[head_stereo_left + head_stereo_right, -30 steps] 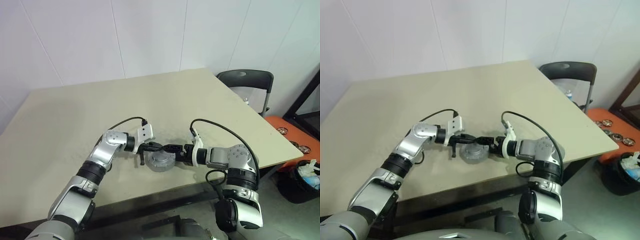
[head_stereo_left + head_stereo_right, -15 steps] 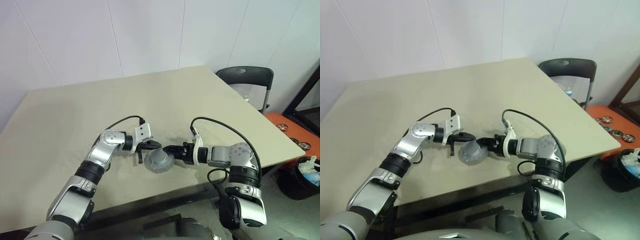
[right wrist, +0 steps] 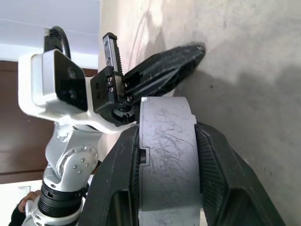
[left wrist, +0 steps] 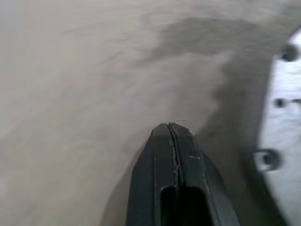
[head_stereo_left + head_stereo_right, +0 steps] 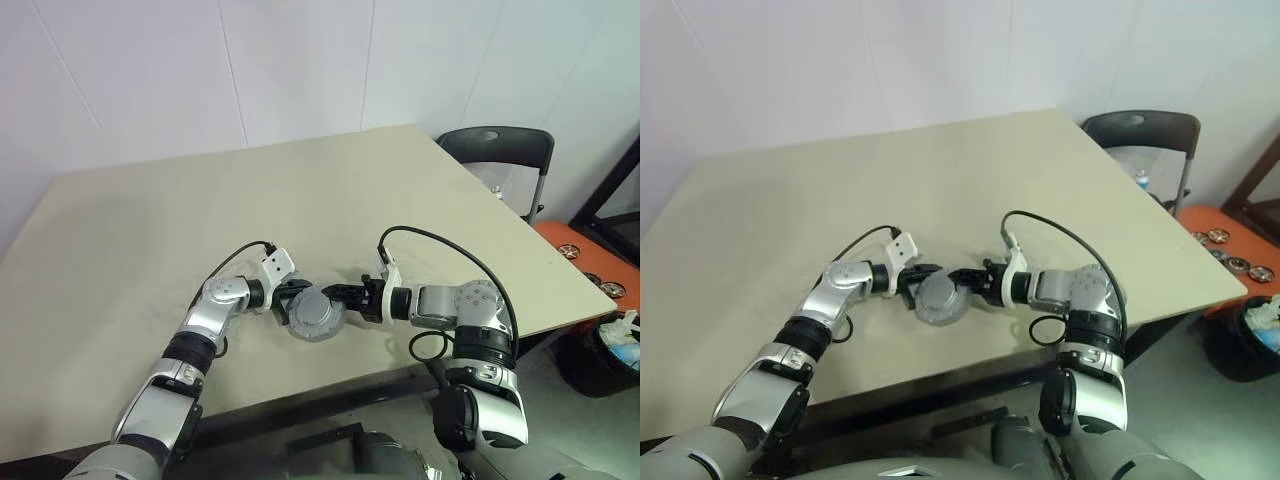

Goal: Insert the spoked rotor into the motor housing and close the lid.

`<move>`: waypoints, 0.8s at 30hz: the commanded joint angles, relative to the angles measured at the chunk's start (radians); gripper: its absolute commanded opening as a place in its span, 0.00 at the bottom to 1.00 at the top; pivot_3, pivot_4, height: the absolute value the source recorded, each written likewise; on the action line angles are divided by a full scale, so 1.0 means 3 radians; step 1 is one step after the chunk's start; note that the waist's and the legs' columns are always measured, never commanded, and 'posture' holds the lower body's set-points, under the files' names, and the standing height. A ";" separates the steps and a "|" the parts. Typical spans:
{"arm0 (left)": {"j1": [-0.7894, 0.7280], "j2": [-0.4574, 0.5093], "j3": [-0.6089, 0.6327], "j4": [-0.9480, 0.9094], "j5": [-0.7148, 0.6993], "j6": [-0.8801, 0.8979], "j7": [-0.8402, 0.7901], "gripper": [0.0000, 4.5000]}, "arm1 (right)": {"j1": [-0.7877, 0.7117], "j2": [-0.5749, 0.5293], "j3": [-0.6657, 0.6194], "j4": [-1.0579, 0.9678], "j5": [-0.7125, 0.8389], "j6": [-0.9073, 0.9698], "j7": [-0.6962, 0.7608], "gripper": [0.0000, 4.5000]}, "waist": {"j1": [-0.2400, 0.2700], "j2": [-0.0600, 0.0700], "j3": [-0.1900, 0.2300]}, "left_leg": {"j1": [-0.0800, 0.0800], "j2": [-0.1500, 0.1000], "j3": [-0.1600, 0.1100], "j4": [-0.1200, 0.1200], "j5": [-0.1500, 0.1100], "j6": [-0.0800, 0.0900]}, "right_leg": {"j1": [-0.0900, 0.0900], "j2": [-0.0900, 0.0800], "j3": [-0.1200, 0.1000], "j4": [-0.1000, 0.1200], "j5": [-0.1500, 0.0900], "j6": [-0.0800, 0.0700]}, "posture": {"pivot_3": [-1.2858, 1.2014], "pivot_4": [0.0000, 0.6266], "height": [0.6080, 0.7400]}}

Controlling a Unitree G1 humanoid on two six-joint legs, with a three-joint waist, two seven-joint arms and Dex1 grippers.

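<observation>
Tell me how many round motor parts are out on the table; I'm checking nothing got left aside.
1: a grey round motor housing near the table's front edge, clamped edgewise in the right tool, with the shut left tool beside it. Any rotor inside would be hidden.

Scuffed, scratched grey metal on the motor housing (image 3: 167, 155), dull sheen. Matt black plastic fingers (image 3: 214, 165) either side of it. Matt beige, slightly mottled table (image 5: 150, 230) underneath.
</observation>
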 commanded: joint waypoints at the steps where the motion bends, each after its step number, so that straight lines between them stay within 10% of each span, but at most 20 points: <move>1: -0.0067 -0.0055 0.0182 -0.0147 -0.0188 0.0060 0.0037 0.00 | -0.0145 0.0151 -0.0013 -0.0006 0.0118 0.0047 0.0068 0.27 | 0.0012 0.0000 0.0000 | -0.0001 0.0000 -0.0001 0.0000 0.0000 0.0000 | 0.0000 0.0000 -0.0001 0.0001 0.0000 0.0000 | 0.52 0.00 1.00; 17: 0.0309 -0.0007 0.1153 -0.0951 -0.1200 0.1418 0.0317 0.00 | -0.0398 0.0203 -0.0540 0.0163 0.0385 -0.0836 0.0101 0.27 | -0.0004 -0.0001 -0.0001 | -0.0047 -0.0012 0.0004 0.0006 -0.0001 0.0003 | -0.0045 -0.0022 -0.0020 0.0009 0.0006 -0.0007 | 0.52 0.00 1.00; 24: 0.0559 -0.0122 0.1577 -0.1365 -0.1656 0.1874 0.0759 0.43 | -0.0606 0.0055 -0.0557 0.0468 0.0404 -0.1393 0.0152 0.27 | 0.0004 -0.0002 -0.0001 | -0.0046 -0.0013 0.0004 0.0009 0.0000 0.0002 | -0.0043 -0.0022 -0.0020 0.0010 0.0006 -0.0008 | 0.52 0.00 1.00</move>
